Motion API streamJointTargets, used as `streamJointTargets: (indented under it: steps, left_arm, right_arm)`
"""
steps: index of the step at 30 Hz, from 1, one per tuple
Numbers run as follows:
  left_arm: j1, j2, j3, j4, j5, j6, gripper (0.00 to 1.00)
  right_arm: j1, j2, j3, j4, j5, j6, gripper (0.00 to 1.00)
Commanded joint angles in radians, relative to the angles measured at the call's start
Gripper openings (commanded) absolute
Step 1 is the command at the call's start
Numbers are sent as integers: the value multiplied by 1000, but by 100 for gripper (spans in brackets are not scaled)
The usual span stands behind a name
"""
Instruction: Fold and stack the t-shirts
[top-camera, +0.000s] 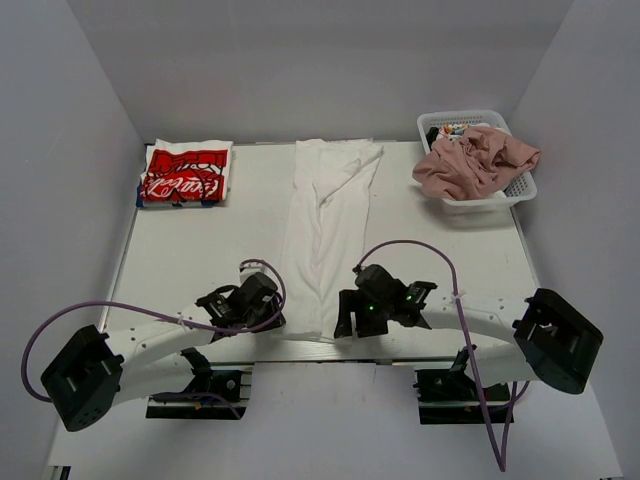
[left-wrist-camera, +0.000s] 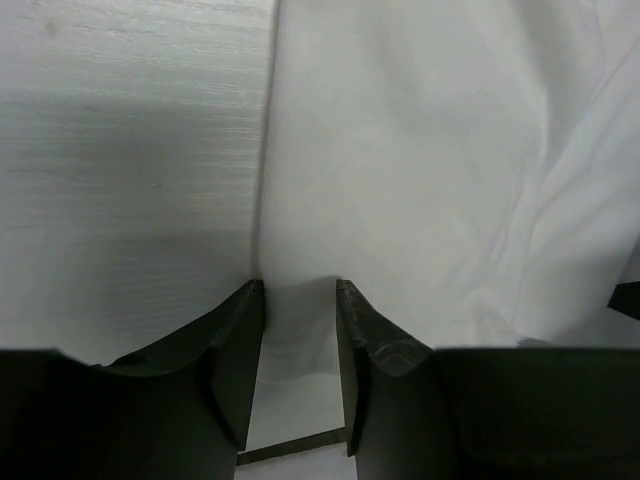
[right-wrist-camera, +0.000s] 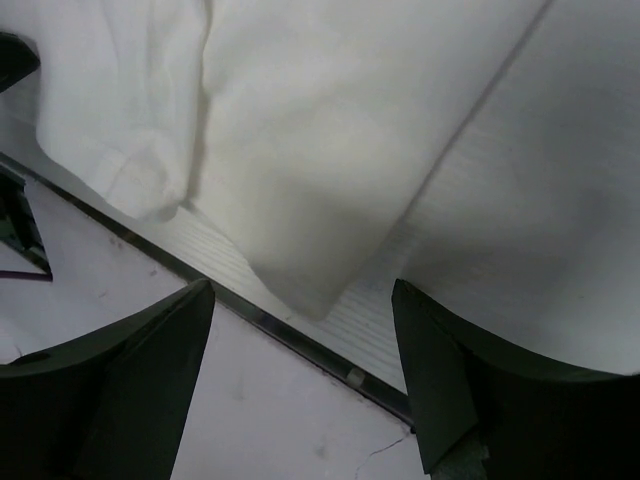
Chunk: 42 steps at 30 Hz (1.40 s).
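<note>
The large white t-shirt (top-camera: 325, 235) lies folded into a long strip down the middle of the table, its hem at the near edge. My left gripper (top-camera: 272, 314) is at the strip's near left corner. In the left wrist view, the left gripper (left-wrist-camera: 300, 286) has its jaws a little apart, with the shirt's edge (left-wrist-camera: 420, 150) between the fingertips. My right gripper (top-camera: 346, 320) is at the near right corner. In the right wrist view, the right gripper (right-wrist-camera: 302, 292) is wide open, just short of the shirt corner (right-wrist-camera: 300, 200). The red-print shirt (top-camera: 186, 174) lies folded at the back left. The dusty-pink shirt (top-camera: 472, 162) is heaped in the basket.
A white lattice basket (top-camera: 520, 188) stands at the back right. The table's near edge (right-wrist-camera: 300, 345) runs right under both grippers. White walls enclose the table on the left, right and back.
</note>
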<state>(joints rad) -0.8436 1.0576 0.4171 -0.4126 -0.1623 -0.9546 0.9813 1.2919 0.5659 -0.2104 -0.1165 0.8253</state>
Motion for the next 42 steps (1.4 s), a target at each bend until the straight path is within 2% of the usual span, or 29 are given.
streamJointTargets:
  steps: [1,2,3,6,7,9,10,13,22,26,30,31,33,38,42]
  left_arm:
    - [3,1,-49,-5,89,10,45]
    - [3,-11,-58,-18,98,10,45]
    - [3,-11,-58,-29,98,10,45]
    - [3,-34,-77,-48,107,10,49]
    - [3,-34,-86,-58,118,1,50]
    - [3,-44,-96,-58,118,1,52]
    - [3,-44,-97,-69,118,1,52]
    - [3,-25,-106,-80,127,1,52]
    - [3,-13,-106,-143,164,-18,49]
    - [3,-22,-115,-155,185,-18,41]
    - [3,-22,-135,-108,207,-18,23]
    - [3,-22,-135,-92,220,-18,11]
    - [3,-1,-114,-83,221,-18,0]
    - [3,15,-18,-127,116,-18,0]
    - [3,-24,66,-146,75,-18,0]
  right_arm:
    - [26,40,0,12,-14,47,74]
    - [33,46,0,13,-11,48,72]
    - [34,55,0,14,-12,51,64]
    - [40,67,9,11,-9,57,48]
    - [45,63,12,0,1,58,39]
    - [46,60,18,-6,17,61,27]
    - [51,55,19,-9,29,63,15]
    - [54,60,25,-11,40,63,0]
    - [65,69,28,-9,61,66,0]
    - [69,57,29,-12,72,67,0]
    - [71,47,29,0,81,57,0]
    - [72,46,26,2,81,60,0]
    - [72,43,29,11,84,43,0]
    - [71,44,51,11,112,14,0]
    - [71,29,114,-9,213,-6,0]
